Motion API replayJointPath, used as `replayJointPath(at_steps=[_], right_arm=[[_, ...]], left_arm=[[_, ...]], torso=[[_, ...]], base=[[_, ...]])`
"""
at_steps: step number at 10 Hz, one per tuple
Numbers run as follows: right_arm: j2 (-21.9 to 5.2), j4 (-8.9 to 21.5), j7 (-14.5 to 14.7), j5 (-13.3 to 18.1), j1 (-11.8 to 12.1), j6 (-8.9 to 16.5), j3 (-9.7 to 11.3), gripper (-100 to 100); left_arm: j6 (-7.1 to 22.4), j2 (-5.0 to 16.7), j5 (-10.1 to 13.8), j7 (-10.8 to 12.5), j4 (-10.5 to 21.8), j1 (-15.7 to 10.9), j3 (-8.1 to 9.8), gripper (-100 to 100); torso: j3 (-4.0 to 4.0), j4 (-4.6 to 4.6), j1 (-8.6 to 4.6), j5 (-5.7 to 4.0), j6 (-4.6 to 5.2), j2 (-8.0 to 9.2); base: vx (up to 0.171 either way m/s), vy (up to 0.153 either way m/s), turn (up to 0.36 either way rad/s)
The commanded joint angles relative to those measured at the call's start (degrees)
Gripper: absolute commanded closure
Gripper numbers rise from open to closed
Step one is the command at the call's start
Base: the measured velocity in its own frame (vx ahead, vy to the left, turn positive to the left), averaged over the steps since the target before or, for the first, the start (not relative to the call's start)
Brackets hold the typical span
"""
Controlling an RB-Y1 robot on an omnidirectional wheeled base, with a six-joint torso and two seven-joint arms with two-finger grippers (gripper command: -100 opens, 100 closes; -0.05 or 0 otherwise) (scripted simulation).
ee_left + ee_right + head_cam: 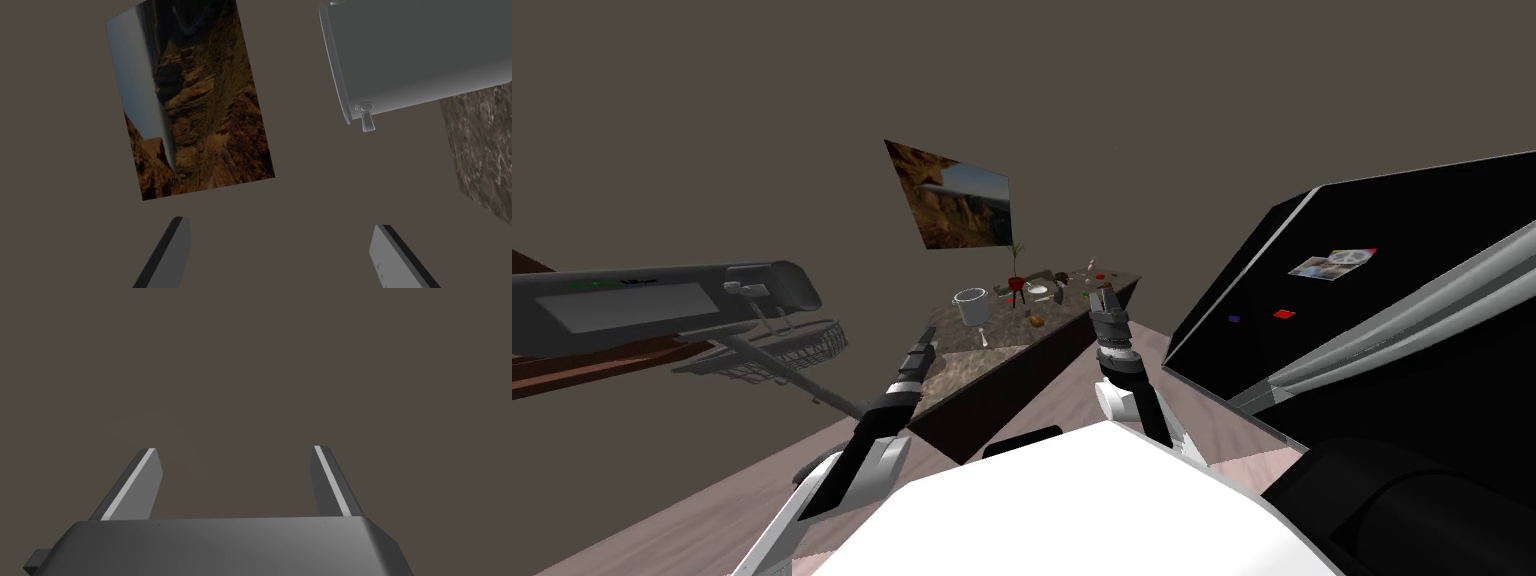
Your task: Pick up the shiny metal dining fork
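A stone-patterned table [1012, 345] stands ahead with several small items on it. A thin pale utensil [983, 340] lies in front of a grey pot [971, 305]; I cannot tell whether it is the fork. My left gripper [925, 337] hovers over the table's near left corner, short of the pot. In the left wrist view its fingers [172, 252] stand open with nothing between them, and the pot [420, 55] and table edge [480, 150] lie off to one side. My right gripper [1103, 298] is raised to the right of the table, open [235, 453] and empty.
A red stand with a small plant [1015, 283] and other small items crowd the table's far end. A black fridge [1372, 330] stands close on the right. A grey appliance [662, 305] and a wire basket [802, 345] are on the left.
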Motion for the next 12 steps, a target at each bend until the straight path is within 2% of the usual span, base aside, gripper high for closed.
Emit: replayJointPath(at_steps=[1,2,3,5,6,7,8,10,11,12], right_arm=[[0.0,0.0,0.0,0.0,0.0,0.0,0.0,0],[0.0,0.0,0.0,0.0,0.0,0.0,0.0,0],[0.0,0.0,0.0,0.0,0.0,0.0,0.0,0],[0.0,0.0,0.0,0.0,0.0,0.0,0.0,0],[0.0,0.0,0.0,0.0,0.0,0.0,0.0,0],[0.0,0.0,0.0,0.0,0.0,0.0,0.0,0],[0.0,0.0,0.0,0.0,0.0,0.0,0.0,0],[0.0,0.0,0.0,0.0,0.0,0.0,0.0,0],[0.0,0.0,0.0,0.0,0.0,0.0,0.0,0],[0.0,0.0,0.0,0.0,0.0,0.0,0.0,0]], left_arm=[[2.9,1.4,1.0,-1.5,0.8,-0.6,-0.08,-100],[4.5,2.7,1.9,-2.7,1.5,-1.1,-0.06,-100],[5.2,2.7,1.9,-2.7,1.5,-1.1,-0.06,-100],[9.2,5.4,3.8,-5.1,3.0,-2.1,-0.05,-100],[9.8,5.4,3.8,-5.1,3.0,-2.1,-0.05,-100],[12.0,6.8,4.8,-6.4,3.8,-2.6,-0.07,-100],[12.0,6.8,4.8,-6.4,3.8,-2.6,-0.07,-100],[16.0,9.7,6.8,-9.2,5.6,-3.6,-0.17,-100],[16.5,9.7,6.8,-9.2,5.6,-3.6,-0.17,-100],[18.6,11.3,7.8,-10.6,6.6,-4.1,-0.25,-100]], torso=[[0.00,0.00,0.00,0.00,0.00,0.00],[-0.01,0.00,-0.01,0.00,0.03,-0.01],[-0.01,0.00,-0.02,-0.01,0.02,-0.01],[0.01,0.00,0.00,0.00,0.01,0.01],[0.00,0.00,-0.05,-0.01,0.02,0.00],[0.00,0.00,-0.01,-0.01,-0.01,0.00],[0.00,0.00,0.00,0.00,0.01,0.00],[-0.01,0.00,0.01,0.00,0.02,-0.02],[-0.02,-0.01,-0.02,0.00,0.01,-0.04],[-0.01,-0.01,0.00,0.00,-0.03,-0.02]], base=[[0.008,-0.031,-0.142],[0.008,-0.037,-0.204],[0.001,-0.024,-0.059],[0.003,-0.038,-0.158],[0.006,-0.030,-0.092],[0.006,-0.030,-0.141],[0.007,-0.020,-0.073],[0.016,-0.034,-0.189],[0.013,-0.027,-0.048],[0.010,-0.029,-0.110]])
